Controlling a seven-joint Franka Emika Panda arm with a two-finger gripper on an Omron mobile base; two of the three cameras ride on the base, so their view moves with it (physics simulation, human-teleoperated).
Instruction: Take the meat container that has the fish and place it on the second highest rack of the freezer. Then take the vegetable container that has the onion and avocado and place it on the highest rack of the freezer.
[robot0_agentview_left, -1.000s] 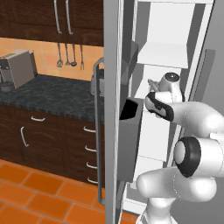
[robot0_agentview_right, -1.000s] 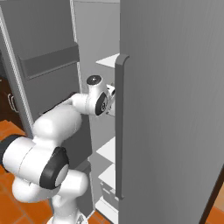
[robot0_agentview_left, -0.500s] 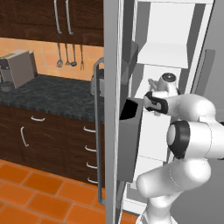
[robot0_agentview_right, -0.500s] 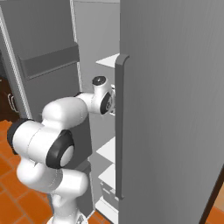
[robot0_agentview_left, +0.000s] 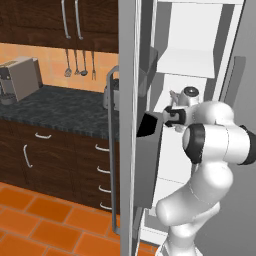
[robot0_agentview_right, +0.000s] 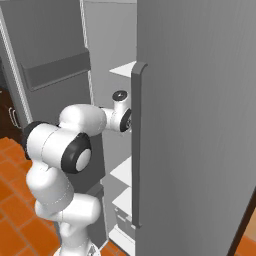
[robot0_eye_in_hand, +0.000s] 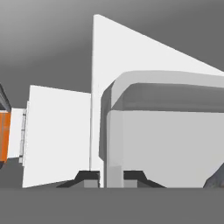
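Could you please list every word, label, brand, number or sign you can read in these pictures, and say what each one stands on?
None: no readable text appears in any view.
The freezer, its handle and its white shelves are plain.
The coffee machine on the counter bears no legible brand or label.

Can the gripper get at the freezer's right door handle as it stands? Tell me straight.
Probably not. In the hand view the wall of a light grey container stands right between the two finger tips. In the right base view the wrist sits behind the door handle. Whether the fingers already press on the container can't be told.
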